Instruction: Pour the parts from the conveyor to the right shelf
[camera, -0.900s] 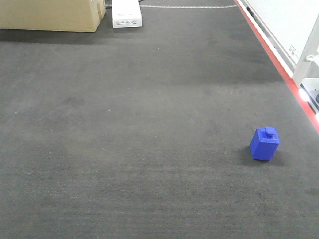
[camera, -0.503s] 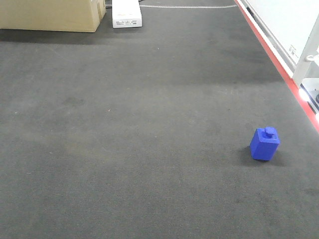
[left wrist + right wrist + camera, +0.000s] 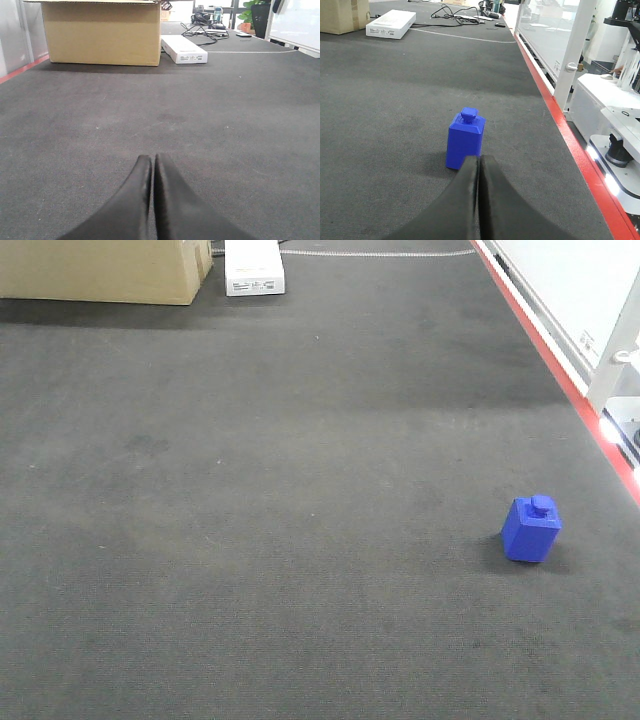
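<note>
The front view looks down from high up at the table top (image 3: 300,490). The left wrist view sits low, just behind the left tool (image 3: 152,158), and looks along it to the cardboard box (image 3: 100,32) and white box (image 3: 184,49). The front view shows both at its top edge. The right wrist view sits low behind the right tool (image 3: 479,158), close to the blue block (image 3: 465,142), which the front view also shows.

A large brown cardboard box (image 3: 101,32) stands far ahead of the left claw (image 3: 152,158), a little to the left. Just beside the box, on its right, lies a long flat white carton (image 3: 183,49). Behind the carton black cables (image 3: 201,31) trail, and a green potted plant (image 3: 251,12) stands farther right.
</note>
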`<state>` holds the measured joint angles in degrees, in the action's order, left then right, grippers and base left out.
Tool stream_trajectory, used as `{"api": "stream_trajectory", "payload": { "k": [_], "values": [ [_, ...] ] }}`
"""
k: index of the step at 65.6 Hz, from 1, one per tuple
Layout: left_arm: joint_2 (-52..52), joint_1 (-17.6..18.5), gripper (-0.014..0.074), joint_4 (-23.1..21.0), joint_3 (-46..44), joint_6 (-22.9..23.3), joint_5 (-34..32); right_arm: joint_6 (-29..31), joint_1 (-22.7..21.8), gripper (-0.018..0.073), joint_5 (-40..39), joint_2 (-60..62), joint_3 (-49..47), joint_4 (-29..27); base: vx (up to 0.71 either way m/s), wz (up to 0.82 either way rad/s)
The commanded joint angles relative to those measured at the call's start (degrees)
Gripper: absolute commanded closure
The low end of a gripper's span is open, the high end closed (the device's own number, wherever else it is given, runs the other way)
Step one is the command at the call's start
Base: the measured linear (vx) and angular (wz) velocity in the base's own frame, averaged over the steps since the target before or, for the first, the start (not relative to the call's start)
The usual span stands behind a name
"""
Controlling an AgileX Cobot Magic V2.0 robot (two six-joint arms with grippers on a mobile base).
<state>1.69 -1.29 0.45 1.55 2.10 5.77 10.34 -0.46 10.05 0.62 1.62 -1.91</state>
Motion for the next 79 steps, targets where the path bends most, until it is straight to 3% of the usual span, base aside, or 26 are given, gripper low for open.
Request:
{"api": "stream_trajectory", "payload": {
  "k": [1, 12, 25, 32, 49, 65, 73, 79],
  "values": [
    [0.9, -0.2, 0.0602, -0.5, -1.1, 0.5, -4.5, 0.3, -0.3, 0.0568, -5.2, 0.7, 0.4, 0.1, 0.00, 0.00],
    [0.9, -0.2, 0.0602, -0.5, -1.1, 0.5, -4.5, 0.3, -0.3, 0.0568, -9.6, 0.7, 0.4, 0.1, 0.00, 0.00],
    [0.9, -0.2, 0.0602, -0.5, -1.1, 0.5, -4.5, 0.2, -0.3, 0.0568, -30.6, 0.7, -0.2, 0.1, 0.00, 0.00],
    [0.9, -0.2, 0.0602, -0.5, -1.1, 0.5, -4.5, 0.2, -0.3, 0.0567, -36.1, 0.7, -4.1, 0.1, 0.00, 0.00],
    [0.9, -0.2, 0.0602, -0.5, -1.1, 0.5, -4.5, 0.8, -0.3, 0.0564, -23.3, -1.9, -26.3, 1.0, 0.00, 0.00],
    [0.9, -0.2, 0.0602, -0.5, -1.1, 0.5, -4.5, 1.4, -0.3, 0.0517, 2.0, -16.5, -40.0, 0.9, 0.00, 0.00],
    [0.9, -0.2, 0.0602, -0.5, -1.1, 0.5, -4.5, 1.4, -0.3, 0.0387, 5.5, -23.3, -41.1, 0.4, 0.00, 0.00],
    [0.9, -0.2, 0.0602, -0.5, -1.1, 0.5, -4.5, 1.4, -0.3, 0.0197, 5.9, -26.8, -41.1, -0.2, 0.00, 0.00]
  ]
}}
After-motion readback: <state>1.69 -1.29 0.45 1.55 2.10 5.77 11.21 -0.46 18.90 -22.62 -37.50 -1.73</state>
